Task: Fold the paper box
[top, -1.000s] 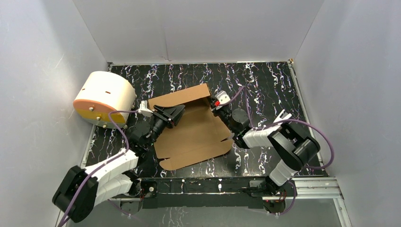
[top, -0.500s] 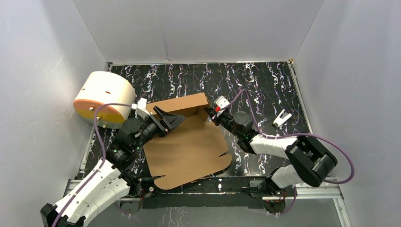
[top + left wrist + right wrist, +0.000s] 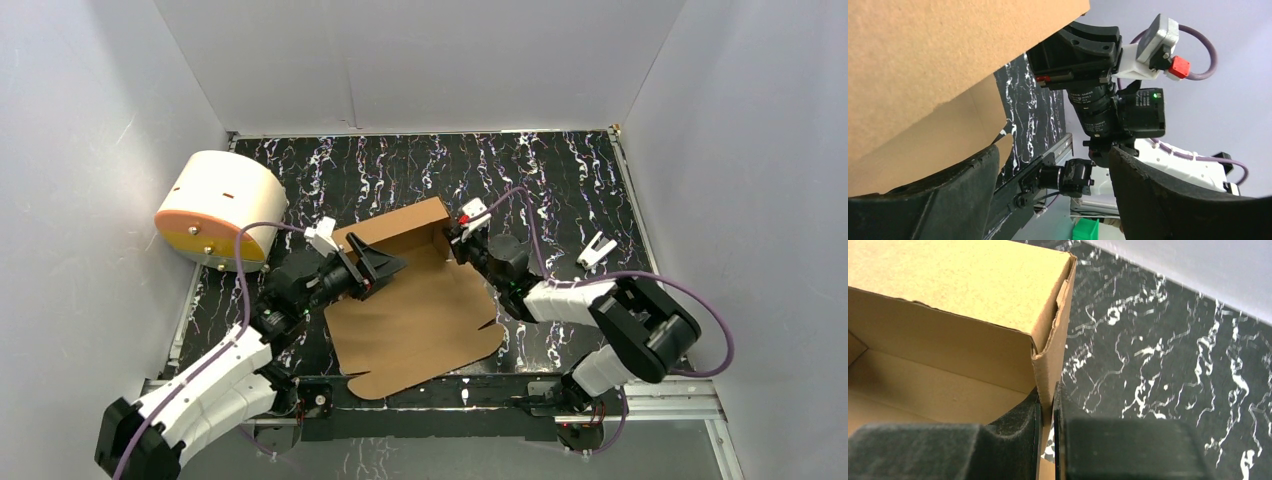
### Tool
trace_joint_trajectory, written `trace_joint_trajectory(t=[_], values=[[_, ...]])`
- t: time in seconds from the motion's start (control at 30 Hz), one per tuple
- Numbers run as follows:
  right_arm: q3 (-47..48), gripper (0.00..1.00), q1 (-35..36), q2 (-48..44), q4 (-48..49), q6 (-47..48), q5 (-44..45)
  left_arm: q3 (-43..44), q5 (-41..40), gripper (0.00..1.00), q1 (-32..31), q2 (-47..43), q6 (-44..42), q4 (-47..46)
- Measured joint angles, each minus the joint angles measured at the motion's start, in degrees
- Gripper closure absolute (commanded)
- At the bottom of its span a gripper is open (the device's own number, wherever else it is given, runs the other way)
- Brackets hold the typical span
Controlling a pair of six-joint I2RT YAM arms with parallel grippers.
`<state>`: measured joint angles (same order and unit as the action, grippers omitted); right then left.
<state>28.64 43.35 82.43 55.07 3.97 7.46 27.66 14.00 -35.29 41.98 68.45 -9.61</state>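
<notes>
— What has changed, seen from above?
— The paper box point(image 3: 415, 305) has slid a little to the right on the marbled table point(image 3: 560, 170). The left gripper point(image 3: 385, 265) moved with it and hangs spread open over the box's left part, near the raised far wall.
— And the left wrist?
— Fingers wide apart, cardboard at upper left, nothing held.
— The right wrist?
— The right gripper point(image 3: 1047, 405) pinches the box's right wall at its corner.

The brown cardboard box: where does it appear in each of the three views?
Top external: brown cardboard paper box at the centre.
Left wrist: the box fills the upper left.
Right wrist: the box is in the left half, its wall pinched by the right hand.
Shared landmark: black white-veined table, in all three.
</notes>
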Motion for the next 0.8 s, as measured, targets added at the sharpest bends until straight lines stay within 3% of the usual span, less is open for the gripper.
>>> trace_joint_trajectory(t=[0.27,0.53,0.67,0.8], values=[[2.45,0.96,1.92,8.09,2.89,-3.17,8.02,-1.62,-1.36,0.2,-4.42,10.86,2.43,-11.08],[5.92,0.96,2.32,10.78,4.26,-4.81,14.25,-2.29,-2.64,0.18,-6.47,10.75,3.17,-15.15],[6.43,0.95,2.32,11.08,5.14,-3.13,14.23,2.32,-2.25,0.16,-6.47,10.29,-2.6,-7.5],[4.63,0.95,2.32,10.93,6.27,-1.57,12.02,13.35,-3.52,0.16,-6.47,9.77,-11.74,4.94]])
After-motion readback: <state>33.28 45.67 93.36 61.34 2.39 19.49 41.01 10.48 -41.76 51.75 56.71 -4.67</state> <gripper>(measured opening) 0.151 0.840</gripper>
